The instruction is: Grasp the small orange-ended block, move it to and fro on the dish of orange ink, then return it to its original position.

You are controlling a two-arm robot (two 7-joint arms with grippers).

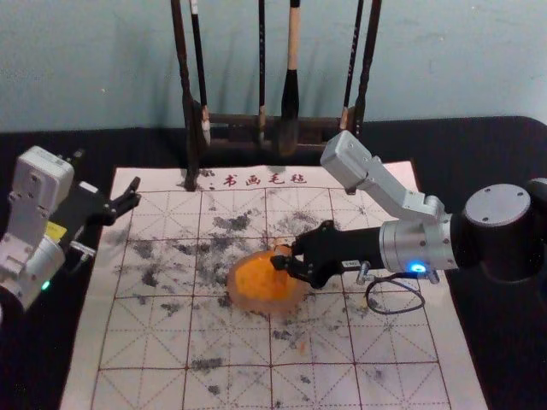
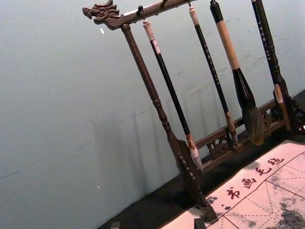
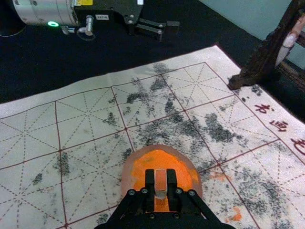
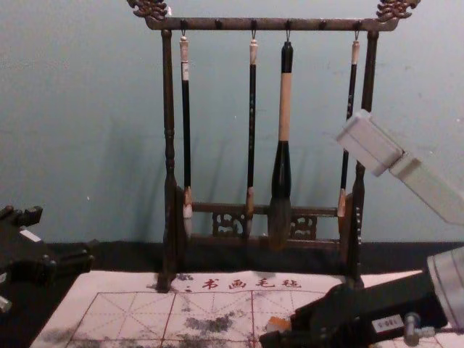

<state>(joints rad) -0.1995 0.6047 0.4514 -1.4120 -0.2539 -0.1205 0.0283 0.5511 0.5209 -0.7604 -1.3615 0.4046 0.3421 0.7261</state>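
Over dish [image 1: 242,301], poss. touching | R grpr [image 1: 280,256]: jaws gripping block [image 3: 160,180] | L grpr [image 1: 134,193]: open, mat [image 1: 128,342] L edge | rack [image 4: 170,145] behind

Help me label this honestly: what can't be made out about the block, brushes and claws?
- Small orange-ended block, right wrist view: underside hidden by itself and the black right claw; contact with orange ink unclear.
- Black left claw, left wrist view: mostly cut off by the edge.
- Thick black-and-tan brush, head view: top cut off.
- Slim black brush second from left, chest view: markings too small.
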